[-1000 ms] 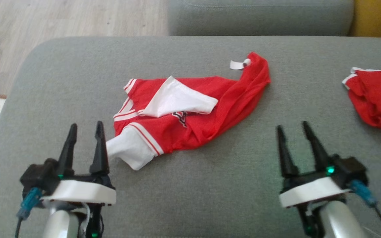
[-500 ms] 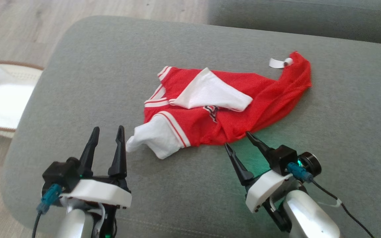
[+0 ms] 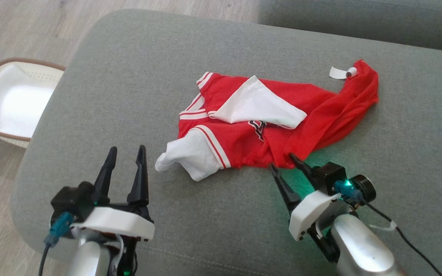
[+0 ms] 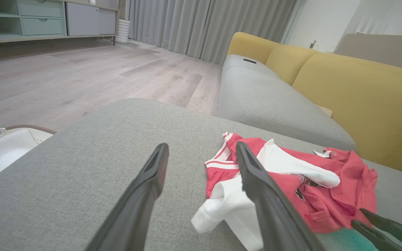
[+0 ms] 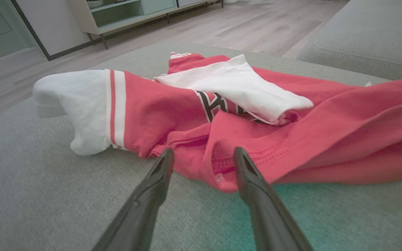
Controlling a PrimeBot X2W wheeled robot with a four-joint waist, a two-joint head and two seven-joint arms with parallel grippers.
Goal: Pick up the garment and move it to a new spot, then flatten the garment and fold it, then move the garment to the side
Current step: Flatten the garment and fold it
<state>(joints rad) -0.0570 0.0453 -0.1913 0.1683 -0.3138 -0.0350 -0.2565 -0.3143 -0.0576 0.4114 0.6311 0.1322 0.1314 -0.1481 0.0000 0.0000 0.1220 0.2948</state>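
We see the red-and-white garment point(image 3: 267, 122) lying crumpled in the middle of the grey sofa point(image 3: 129, 76), its white sleeve nearest our left fingers point(image 3: 141, 168), which stand wide apart just beside that sleeve and hold nothing. Our right fingers point(image 3: 283, 186) are spread wide too, their tips at the garment's near red hem with a fold between them, gripping nothing.
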